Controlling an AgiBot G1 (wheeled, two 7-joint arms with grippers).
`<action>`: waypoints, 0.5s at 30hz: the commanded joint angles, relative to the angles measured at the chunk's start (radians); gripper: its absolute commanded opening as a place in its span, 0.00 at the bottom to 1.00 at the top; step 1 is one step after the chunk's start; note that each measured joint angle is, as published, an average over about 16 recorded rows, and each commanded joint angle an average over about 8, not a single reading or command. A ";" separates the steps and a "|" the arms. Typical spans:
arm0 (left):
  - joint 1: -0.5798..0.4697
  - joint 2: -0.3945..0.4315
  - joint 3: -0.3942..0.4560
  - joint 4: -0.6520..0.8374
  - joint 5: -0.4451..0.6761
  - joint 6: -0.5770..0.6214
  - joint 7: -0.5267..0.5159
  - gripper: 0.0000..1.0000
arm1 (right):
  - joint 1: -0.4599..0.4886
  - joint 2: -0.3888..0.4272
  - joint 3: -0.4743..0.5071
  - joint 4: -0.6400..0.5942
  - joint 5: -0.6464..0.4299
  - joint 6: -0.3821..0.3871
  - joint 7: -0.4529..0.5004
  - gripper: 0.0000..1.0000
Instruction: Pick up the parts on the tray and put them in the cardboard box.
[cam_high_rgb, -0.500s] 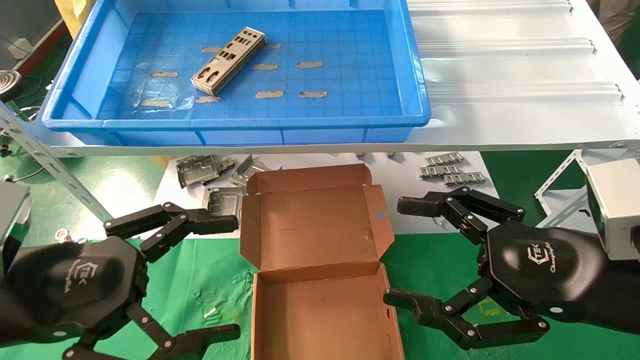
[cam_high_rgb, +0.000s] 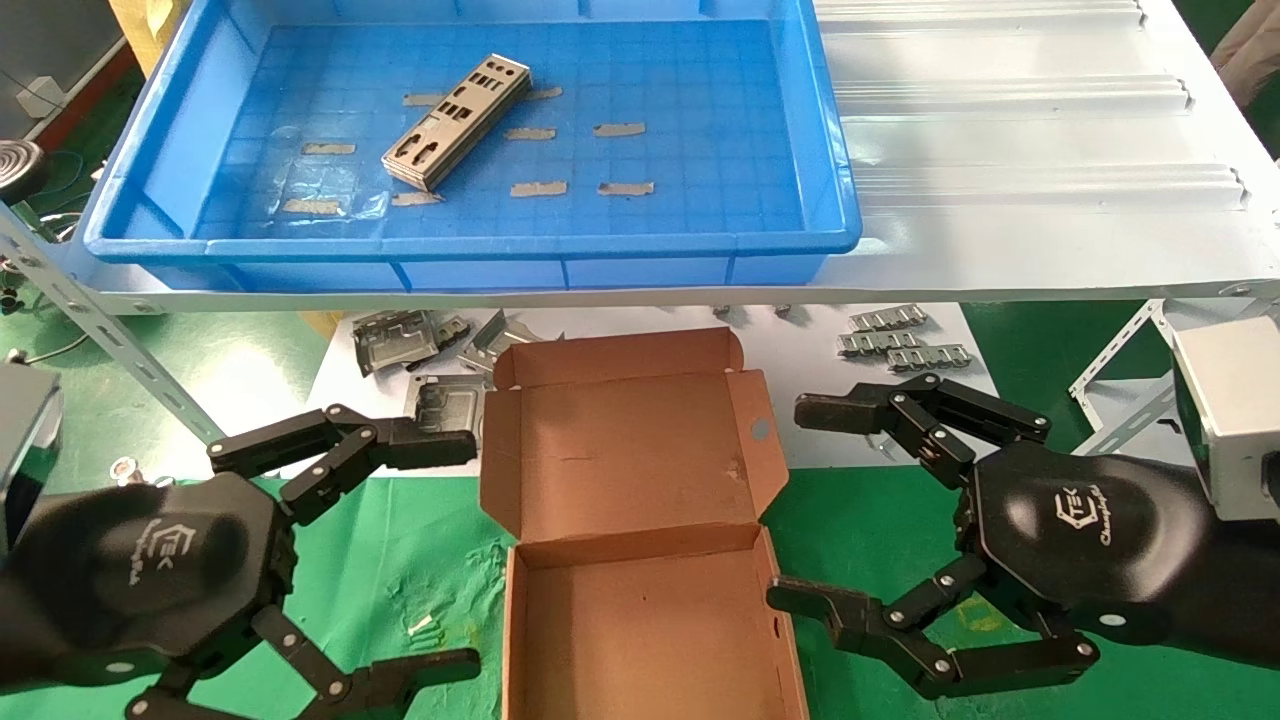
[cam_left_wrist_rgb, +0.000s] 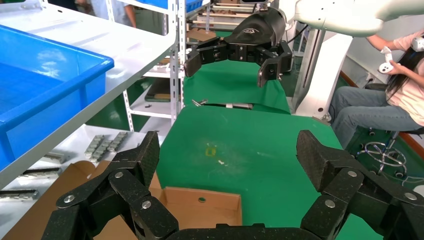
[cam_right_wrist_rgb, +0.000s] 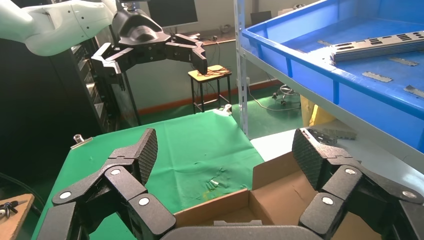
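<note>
Nothing moved yet — parts (cam_high_rgb: 456, 122) sit stacked in the tray (cam_high_rgb: 150, 180), cardboard box (cam_high_rgb: 640, 560) open and empty (lid folded back). Left gripper (cam_high_rgb: 455, 560) and right gripper (cam_high_rgb: 790, 505) flank the box, both spread wide, holding nothing — whole job left.

white ribbed metal sheet (cam_high_rgb: 1000, 150) forms the upper shelf, used here as landmark. under its front edge, on white paper (cam_high_rgb: 260, 380): bent grey metal frames (cam_high_rgb: 400, 340) in a loose pile toward the left, ridged metal strips (cam_high_rgb: 900, 340) in three short rows toward the right. green cloth (cam_high_rgb: 420, 560) covers the lower table nearer than the sheet. perforated steel upright (cam_high_rgb: 90, 320) slants down from the sheet's left corner. seated person holding a controller (cam_left_wrist_rgb: 395, 95) is off to the side, well apart from the sheet.
</note>
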 joint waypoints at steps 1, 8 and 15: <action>0.000 0.000 0.000 0.000 0.000 0.000 0.000 1.00 | 0.000 0.000 0.000 0.000 0.000 0.000 0.000 0.63; 0.000 0.000 0.000 0.000 0.000 0.000 0.000 1.00 | 0.000 0.000 0.000 0.000 0.000 0.000 0.000 0.00; 0.000 0.000 0.000 0.000 0.000 0.000 0.000 1.00 | 0.000 0.000 0.000 0.000 0.000 0.000 0.000 0.00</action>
